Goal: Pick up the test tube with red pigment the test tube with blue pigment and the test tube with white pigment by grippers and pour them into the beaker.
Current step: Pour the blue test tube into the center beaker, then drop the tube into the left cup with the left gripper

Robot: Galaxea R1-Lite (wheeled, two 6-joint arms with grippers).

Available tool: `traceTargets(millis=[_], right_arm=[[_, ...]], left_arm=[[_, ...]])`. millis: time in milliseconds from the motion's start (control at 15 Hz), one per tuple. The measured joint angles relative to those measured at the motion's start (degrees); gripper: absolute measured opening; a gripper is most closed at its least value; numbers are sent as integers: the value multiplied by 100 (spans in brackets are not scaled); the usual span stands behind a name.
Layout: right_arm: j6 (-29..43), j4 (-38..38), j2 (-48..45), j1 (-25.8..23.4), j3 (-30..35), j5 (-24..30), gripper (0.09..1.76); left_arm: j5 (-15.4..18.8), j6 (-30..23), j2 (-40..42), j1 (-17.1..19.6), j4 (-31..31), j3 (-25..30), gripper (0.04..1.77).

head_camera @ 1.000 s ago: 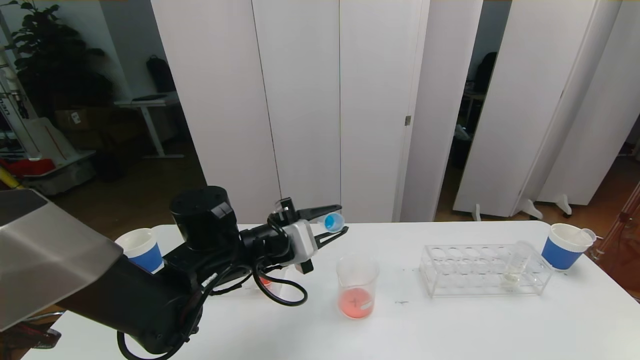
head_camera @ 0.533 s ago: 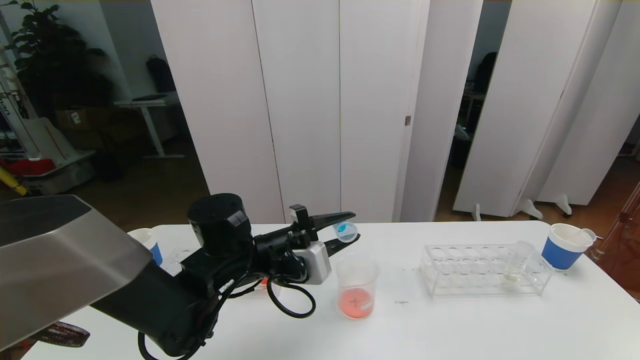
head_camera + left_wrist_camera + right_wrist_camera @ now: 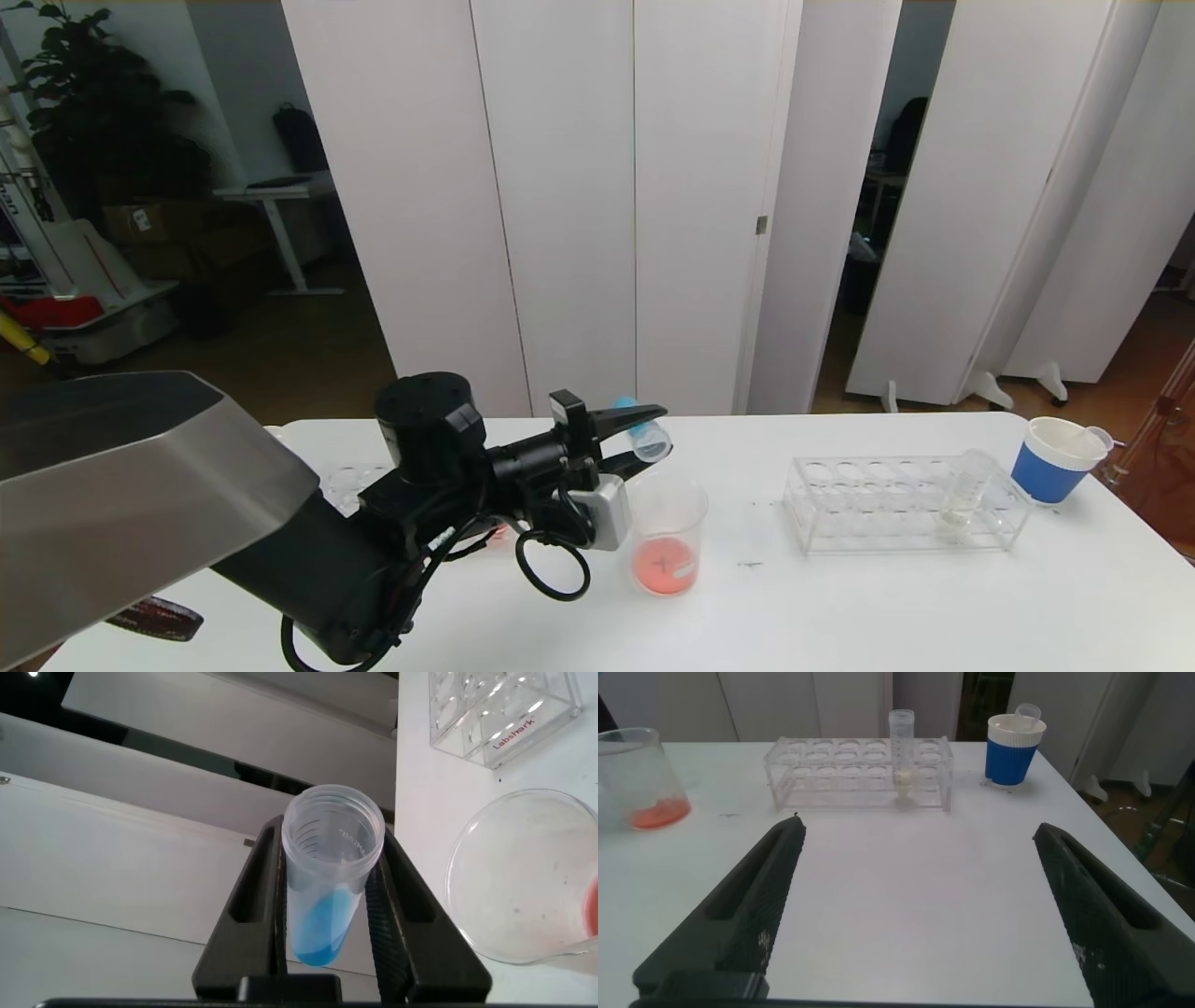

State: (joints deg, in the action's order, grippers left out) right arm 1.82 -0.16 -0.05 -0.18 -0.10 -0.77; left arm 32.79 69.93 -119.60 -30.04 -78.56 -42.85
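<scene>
the left gripper [image 3: 642, 439] is clamped on the test tube with blue pigment [image 3: 643, 434], tilted above the rim of the beaker [image 3: 665, 532], which holds red liquid. the right gripper [image 3: 920, 905] is out of the head view; its fingers stand wide apart over bare table [image 3: 906, 877]. the test tube with white pigment [image 3: 963, 495] leans in the clear rack [image 3: 896, 504], its contents faint.

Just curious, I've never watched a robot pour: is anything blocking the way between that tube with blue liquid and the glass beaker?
Nothing visible. The left end effector holds the slim clear tube with blue liquid tilted just above the clear glass beaker, whose mouth is open.
</scene>
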Motion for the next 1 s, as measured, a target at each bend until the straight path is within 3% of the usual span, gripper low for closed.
traceTargets(millis=[1000], right_arm=[[2,0,0,0,0,0,175]], left_arm=[[17,797,-664,-83,-641,-279,57]])
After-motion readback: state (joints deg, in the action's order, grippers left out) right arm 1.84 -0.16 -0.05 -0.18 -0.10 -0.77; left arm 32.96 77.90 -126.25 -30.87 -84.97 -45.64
